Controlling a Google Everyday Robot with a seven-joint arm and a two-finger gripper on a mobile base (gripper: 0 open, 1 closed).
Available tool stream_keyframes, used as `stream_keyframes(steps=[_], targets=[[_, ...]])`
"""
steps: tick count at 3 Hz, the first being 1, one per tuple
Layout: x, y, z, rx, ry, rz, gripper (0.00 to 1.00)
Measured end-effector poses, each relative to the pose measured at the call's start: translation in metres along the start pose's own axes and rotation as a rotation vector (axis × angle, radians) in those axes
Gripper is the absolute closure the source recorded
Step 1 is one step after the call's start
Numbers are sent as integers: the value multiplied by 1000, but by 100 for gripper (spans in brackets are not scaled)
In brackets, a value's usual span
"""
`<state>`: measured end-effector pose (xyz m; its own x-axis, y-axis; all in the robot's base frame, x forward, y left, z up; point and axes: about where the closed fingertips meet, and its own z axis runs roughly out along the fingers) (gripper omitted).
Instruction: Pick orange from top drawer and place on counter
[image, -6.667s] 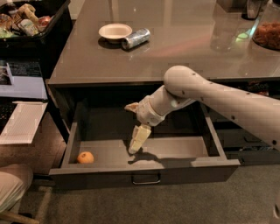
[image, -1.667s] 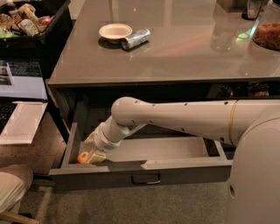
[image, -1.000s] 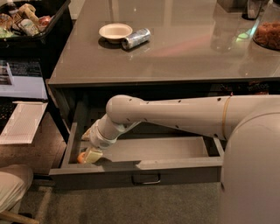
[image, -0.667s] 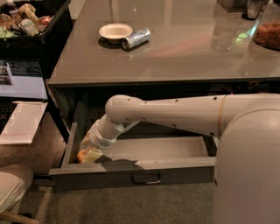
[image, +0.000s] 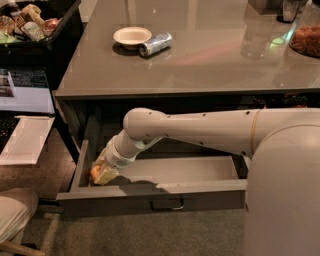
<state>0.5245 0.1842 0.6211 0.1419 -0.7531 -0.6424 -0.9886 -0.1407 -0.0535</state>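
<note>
The top drawer stands pulled open under the counter; it is dark grey with a small metal bar handle. The orange lies in the drawer's front left corner, partly hidden. My gripper is down inside the drawer, right against the orange on its right side. My white arm reaches in from the right, across the drawer opening. The orange rests on the drawer floor.
On the counter are a white bowl, a tipped metal can, a clear glass and a jar of orange snacks. A black bin and papers stand at the left. A knee shows bottom left.
My arm swung from the drawer's middle to its front left corner, and the gripper came down onto the orange. In the last second it has hardly moved.
</note>
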Motion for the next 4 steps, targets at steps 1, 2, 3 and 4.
stream_keyframes(steps=[1,2,3,4], targets=[[-4,-10,-28,39,-17,-11,100],[-16,-27,-87,103,-17,-56,100],[-31,-37,-156,155,6,-117,100],[-45,-40,-225,222,50,-168,100]])
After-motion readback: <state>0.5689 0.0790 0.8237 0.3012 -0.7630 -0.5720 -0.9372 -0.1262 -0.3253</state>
